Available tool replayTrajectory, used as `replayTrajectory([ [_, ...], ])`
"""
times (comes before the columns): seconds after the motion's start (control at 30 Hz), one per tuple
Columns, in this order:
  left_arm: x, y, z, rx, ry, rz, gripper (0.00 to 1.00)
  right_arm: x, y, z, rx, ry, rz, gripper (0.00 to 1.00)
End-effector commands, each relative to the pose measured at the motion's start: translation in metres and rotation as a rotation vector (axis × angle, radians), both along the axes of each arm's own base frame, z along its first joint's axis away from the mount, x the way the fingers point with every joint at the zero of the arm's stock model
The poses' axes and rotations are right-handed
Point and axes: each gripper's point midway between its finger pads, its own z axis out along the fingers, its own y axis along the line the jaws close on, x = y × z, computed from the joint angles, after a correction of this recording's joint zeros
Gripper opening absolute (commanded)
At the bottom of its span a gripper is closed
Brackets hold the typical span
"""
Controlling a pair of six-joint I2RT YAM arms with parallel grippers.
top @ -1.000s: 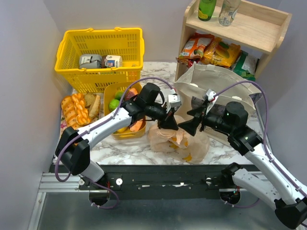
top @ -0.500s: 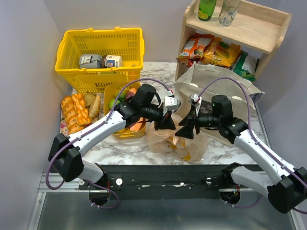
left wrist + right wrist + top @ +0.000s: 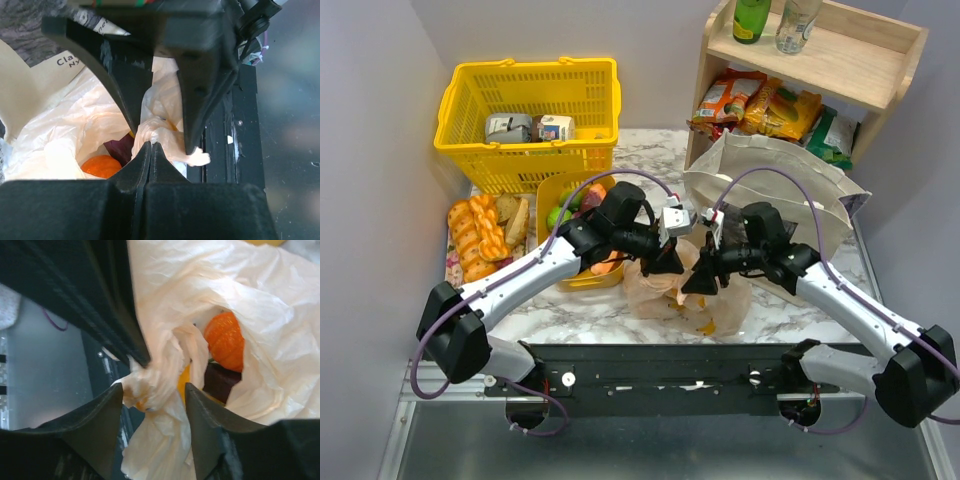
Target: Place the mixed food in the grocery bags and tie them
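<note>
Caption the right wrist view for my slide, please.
Right end effector open around a bunched fold of the peach plastic bag, a small orange pumpkin visible inside.

A yellow basket (image 3: 525, 165) stands behind bread loaves (image 3: 475, 235), beside a wooden shelf (image 3: 860, 45).

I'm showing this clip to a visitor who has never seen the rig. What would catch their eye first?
At the front middle of the table, the left gripper is shut on a twist of the peach plastic bag, and the right gripper stands open around bunched plastic beside it. A small orange pumpkin shows inside the bag, and the bright yellow basket stands out at the back left.
</note>
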Motion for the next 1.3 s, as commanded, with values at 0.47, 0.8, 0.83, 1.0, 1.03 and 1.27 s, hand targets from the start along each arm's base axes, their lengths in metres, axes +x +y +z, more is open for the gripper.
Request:
replayTrajectory([
  [0.47,0.008,0.0,0.014,-0.035,-0.08,0.073,0.09,0.049,-0.011,-0.015,-0.209,-0.103,-0.332,0.03],
  [0.8,0.022,-0.005,0.017,-0.02,-0.116,0.105,0.73,0.058,-0.025,-0.002,-0.229,-0.229,-0.398,0.01],
  [0.83,0.024,-0.007,0.017,-0.019,-0.113,0.107,0.75,0.057,-0.025,0.0,-0.226,-0.238,-0.392,0.01],
  [1.0,0.037,-0.016,0.016,-0.004,-0.146,0.141,0.77,0.051,-0.023,0.004,-0.216,-0.276,-0.345,0.01],
  [1.03,0.041,-0.017,0.015,0.001,-0.16,0.157,0.77,0.05,-0.022,0.005,-0.211,-0.282,-0.337,0.01],
  [1.27,0.047,-0.029,-0.006,0.092,-0.186,0.148,0.64,0.044,-0.023,0.01,-0.198,-0.322,-0.307,0.01],
])
